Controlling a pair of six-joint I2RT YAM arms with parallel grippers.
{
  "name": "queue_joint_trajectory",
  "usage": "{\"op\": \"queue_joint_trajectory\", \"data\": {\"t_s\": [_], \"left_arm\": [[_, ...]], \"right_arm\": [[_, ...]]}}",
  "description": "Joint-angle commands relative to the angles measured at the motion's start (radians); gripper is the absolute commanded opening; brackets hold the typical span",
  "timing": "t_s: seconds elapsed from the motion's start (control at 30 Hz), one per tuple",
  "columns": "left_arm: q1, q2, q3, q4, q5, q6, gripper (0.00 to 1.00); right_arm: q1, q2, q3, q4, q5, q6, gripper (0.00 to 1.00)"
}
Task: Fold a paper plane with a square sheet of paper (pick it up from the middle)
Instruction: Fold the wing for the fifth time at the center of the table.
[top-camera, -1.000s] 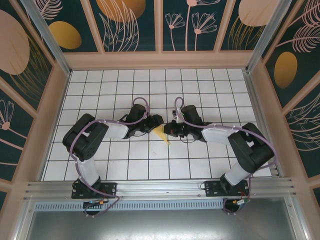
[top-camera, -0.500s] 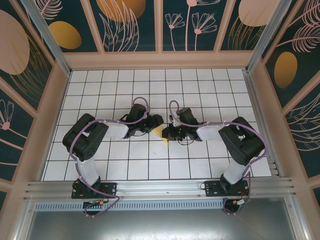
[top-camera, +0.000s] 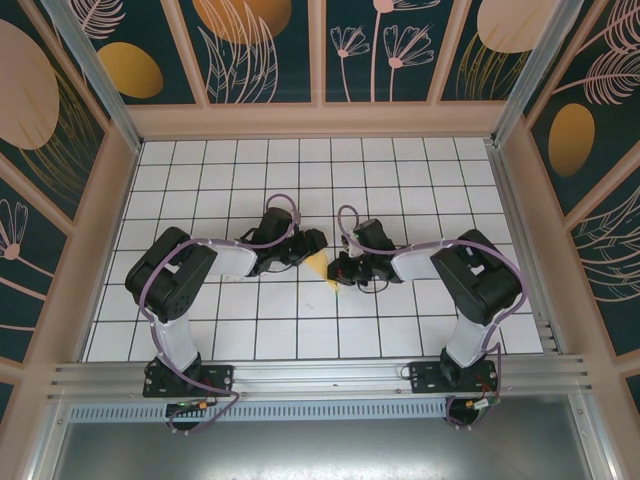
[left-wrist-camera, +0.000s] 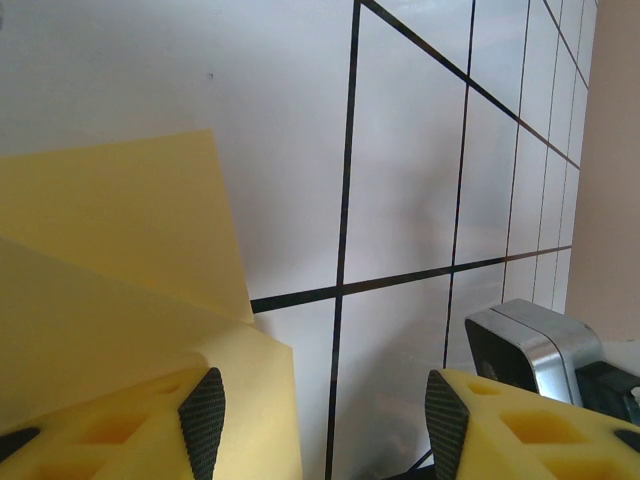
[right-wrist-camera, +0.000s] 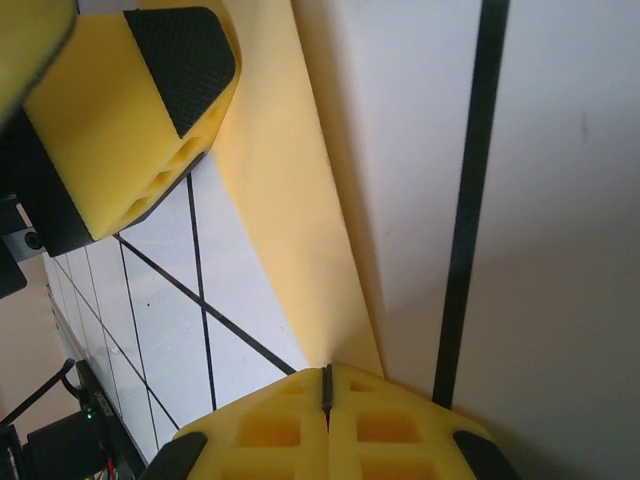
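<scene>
Centrally, right pincer (right-wrist-camera: 326, 385) (fingers together) touches the yellow paper (right-wrist-camera: 290, 200).

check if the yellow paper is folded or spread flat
Folded: left wrist view shows the yellow paper with one flap over another.

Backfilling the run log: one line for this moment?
left gripper: open, one finger over folded yellow paper | right gripper: shut on its edge | surface: gridded table

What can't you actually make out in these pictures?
- Top view: the paper is partly covered by the left gripper and right gripper; its folds are too small to read.
- Left wrist view: the picture's left edge and a finger cut the paper off.
- Right wrist view: shut fingers hide the paper's near end.
</scene>
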Motion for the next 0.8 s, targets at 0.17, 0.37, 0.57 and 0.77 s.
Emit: {"op": "queue_joint_trajectory", "data": {"t_s": [0.17, 0.37, 0.57, 0.77], "left_arm": [[0.014, 0.037, -0.028, -0.154, -0.089, 0.029, 0.59], [0.017, 0.039, -0.029, -0.165, -0.096, 0.028, 0.58], [0.021, 0.044, -0.027, -0.174, -0.097, 0.027, 0.57], [0.020, 0.049, -0.022, -0.176, -0.092, 0.032, 0.57]], "right_arm": [[-0.004, -0.024, -0.041, -0.087, -0.008, -0.049, 0.01], [0.031, -0.015, -0.111, -0.084, 0.050, -0.026, 0.01], [0.036, -0.069, -0.125, -0.113, 0.094, -0.030, 0.01], [0.038, -0.117, -0.133, -0.110, 0.102, -0.023, 0.01]]}}
